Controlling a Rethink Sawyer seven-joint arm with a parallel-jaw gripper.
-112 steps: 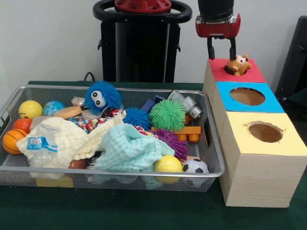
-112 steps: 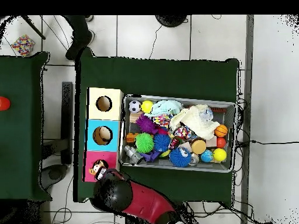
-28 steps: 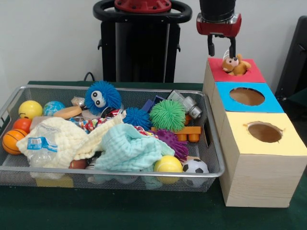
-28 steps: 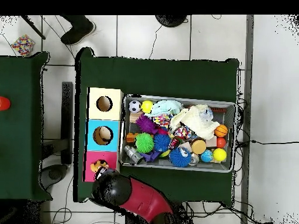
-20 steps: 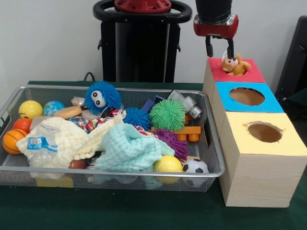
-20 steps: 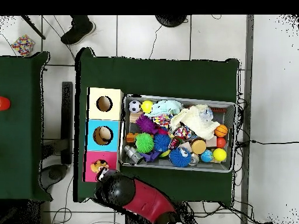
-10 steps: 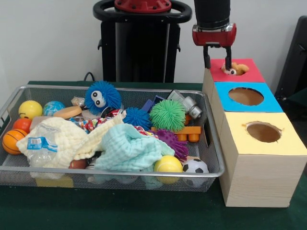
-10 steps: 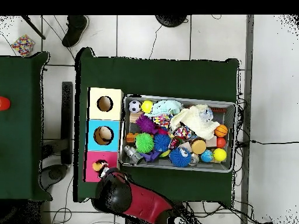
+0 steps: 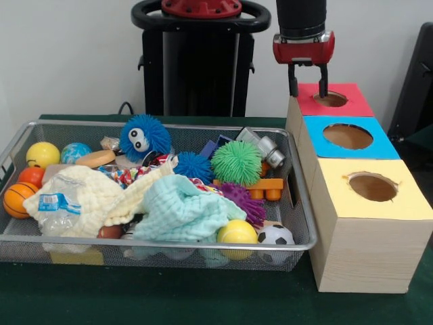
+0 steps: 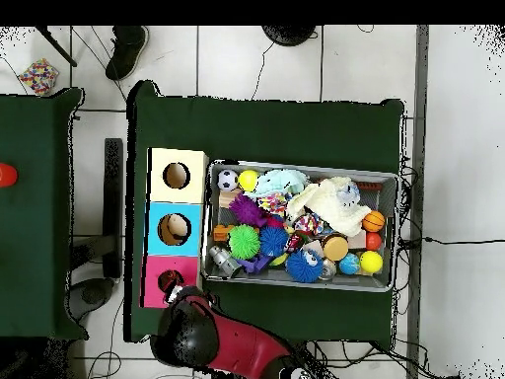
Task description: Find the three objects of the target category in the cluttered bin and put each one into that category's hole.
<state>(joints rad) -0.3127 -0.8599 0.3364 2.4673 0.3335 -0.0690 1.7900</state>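
Observation:
My gripper [image 9: 308, 93] hangs open and empty over the far-left edge of the red box [image 9: 355, 105], its fingertips level with the round hole [image 9: 331, 99]. Nothing shows in that hole. From overhead, the arm [image 10: 212, 341] covers the corner of the red box [image 10: 156, 288] beside its hole [image 10: 171, 280]. The wire bin [image 9: 301, 223] holds a jumble: a blue fuzzy ball with eyes [image 9: 145, 135], a green spiky ball [image 9: 236, 162], a purple spiky ball [image 9: 242, 201], a mint cloth [image 9: 183, 210] and a cream cloth [image 9: 95, 193].
A blue box [image 9: 348, 137] and a yellow box [image 9: 373, 187], each with a hole, stand in a row in front of the red one. In the bin also lie a soccer ball [image 9: 275, 235], yellow ball [image 9: 237, 232], basketball [image 9: 17, 198] and plastic bottle [image 9: 57, 204]. A person's shoe [image 10: 126, 41] shows overhead.
The small orange plush animal that lay on the red box's hole has sunk in and is gone from sight. My gripper dipped beside it and now stands slightly lower.

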